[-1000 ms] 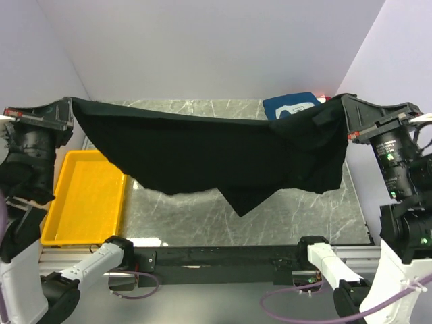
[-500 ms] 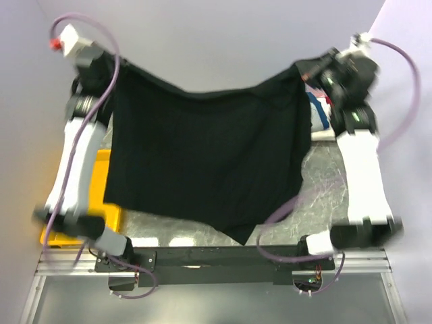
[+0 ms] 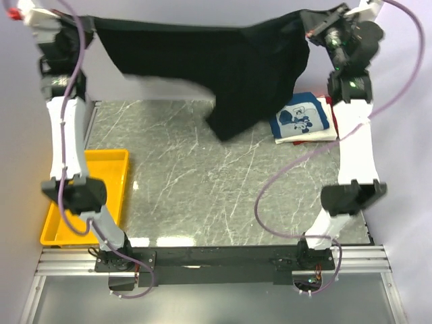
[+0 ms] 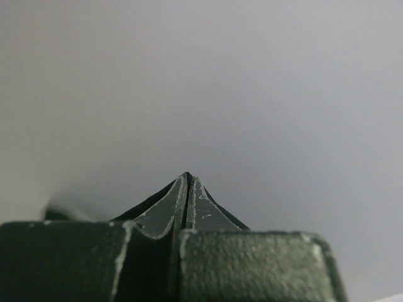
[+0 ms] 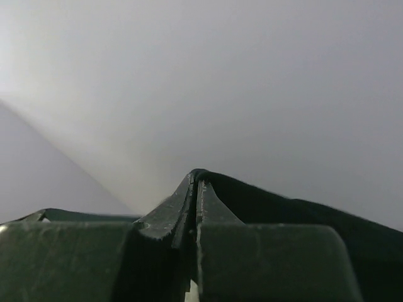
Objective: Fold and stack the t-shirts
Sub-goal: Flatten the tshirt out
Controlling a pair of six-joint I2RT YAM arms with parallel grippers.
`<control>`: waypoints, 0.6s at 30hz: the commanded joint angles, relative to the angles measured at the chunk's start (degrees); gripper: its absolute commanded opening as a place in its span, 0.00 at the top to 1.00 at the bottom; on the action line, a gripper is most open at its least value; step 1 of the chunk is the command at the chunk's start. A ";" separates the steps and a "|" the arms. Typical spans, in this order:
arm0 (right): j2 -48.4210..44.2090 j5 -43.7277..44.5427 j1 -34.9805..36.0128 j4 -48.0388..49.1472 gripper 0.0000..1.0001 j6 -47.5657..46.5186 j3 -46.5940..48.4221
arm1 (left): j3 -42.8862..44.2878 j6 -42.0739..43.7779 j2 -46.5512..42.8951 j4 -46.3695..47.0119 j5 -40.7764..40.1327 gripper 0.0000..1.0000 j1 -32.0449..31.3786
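Left gripper (image 4: 187, 181): jaws clamped on a thin edge of the black t-shirt (image 3: 229, 67), at its upper left corner.
Left arm: stretched tall, forearm near vertical, wrist raised at the far left of the table (image 3: 202, 189).
Right gripper (image 5: 196, 179): clenched likewise on black cloth at the shirt's upper right corner.
Right arm: extended upward at the far right, wrist high.
Black t-shirt: hung in the air between both grippers, top edge taut, lower part drooping to a point above the table's far side.
Blue t-shirt (image 3: 300, 118), white cartoon print: lay folded at far right, on a white t-shirt (image 3: 317, 135).
Yellow tray (image 3: 115, 175): sat at the near left edge.
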 commanded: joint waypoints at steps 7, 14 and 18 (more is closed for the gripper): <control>-21.36 1.38 -2.38 12.16 1.00 1.49 -33.63 | -33.10 -4.45 -21.43 11.73 5.36 1.00 2.20; -36.04 -2.84 -2.47 12.62 1.00 3.69 -71.44 | -71.22 -8.67 -41.19 7.70 1.24 1.00 2.11; -37.99 -4.85 -2.56 8.75 1.00 1.94 -82.87 | -85.23 -9.47 -48.33 4.09 -0.87 1.00 2.11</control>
